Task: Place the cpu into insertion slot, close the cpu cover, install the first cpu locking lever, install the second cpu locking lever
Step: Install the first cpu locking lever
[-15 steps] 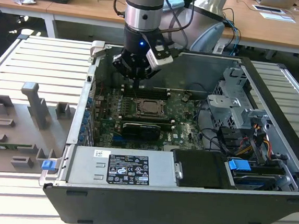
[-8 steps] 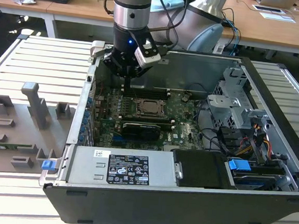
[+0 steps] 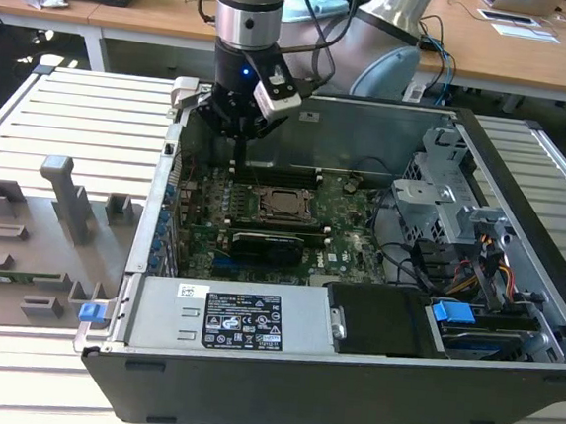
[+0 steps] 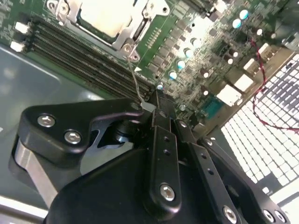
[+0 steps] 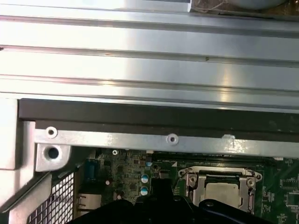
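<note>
Silver chip: the cpu [image 3: 286, 203] lies flat in the insertion slot [image 3: 266, 214] on the green motherboard [image 3: 350, 240], near the middle of the open computer case [image 3: 523, 193]; its grey top also shows in both wrist views [image 4: 105, 18] [image 5: 223, 195].
Cover: the cpu cover [image 4: 70, 13] is down around the chip, its metal frame bordering the grey top on three sides in the second wrist view; the frame shows in the first wrist view too [image 5: 190, 183].
Lever: a thin wire locking lever [image 4: 136, 86] runs from a corner of the cover frame towards the fingertips in the second wrist view; whether it is latched I cannot tell.
Tool: the tool [image 3: 240, 141] hangs over the board just beyond the socket, towards the back wall of the case in the exterior view. In the second wrist view [image 4: 156, 100] its black fingers stand close together with their tips at the lever's free end; whether they actually pinch the wire I cannot tell.
Memory slots: long dark memory slots [image 4: 84, 58] lie beside the socket, between it and the tool in the second wrist view.
Black card: a long black card [image 3: 275, 248] sits on the board on the near side of the socket in the exterior view.
Tabletop: the case rests on a slatted metal tabletop [image 3: 83, 115]; a grey fixture tray [image 3: 33, 240] lies at the exterior view's left.
</note>
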Controlling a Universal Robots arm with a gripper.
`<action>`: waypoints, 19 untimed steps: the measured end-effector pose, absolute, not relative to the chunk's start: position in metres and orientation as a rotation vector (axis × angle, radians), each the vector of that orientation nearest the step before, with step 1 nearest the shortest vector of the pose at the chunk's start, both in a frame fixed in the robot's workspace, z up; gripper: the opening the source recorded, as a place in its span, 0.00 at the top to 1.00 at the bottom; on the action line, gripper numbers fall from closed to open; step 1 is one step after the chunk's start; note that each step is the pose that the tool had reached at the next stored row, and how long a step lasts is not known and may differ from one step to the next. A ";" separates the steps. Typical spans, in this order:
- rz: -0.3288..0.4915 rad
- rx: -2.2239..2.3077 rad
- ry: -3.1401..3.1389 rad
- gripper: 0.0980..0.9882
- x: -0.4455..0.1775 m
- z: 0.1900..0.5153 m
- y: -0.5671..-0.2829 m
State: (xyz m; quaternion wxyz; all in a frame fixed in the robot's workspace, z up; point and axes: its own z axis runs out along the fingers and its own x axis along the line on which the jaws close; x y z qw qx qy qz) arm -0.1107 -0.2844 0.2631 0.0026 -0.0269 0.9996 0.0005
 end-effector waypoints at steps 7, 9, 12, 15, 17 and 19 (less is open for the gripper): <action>0.002 -0.071 3.140 0.99 -0.078 0.261 -0.284; 0.002 -0.011 3.141 0.99 -0.078 0.258 -0.284; 0.002 0.002 3.142 0.99 -0.078 0.258 -0.284; 0.003 0.001 3.141 0.99 -0.078 0.255 -0.284; 0.002 0.001 3.142 0.99 -0.078 0.250 -0.284; 0.002 0.001 3.142 0.99 -0.077 0.244 -0.284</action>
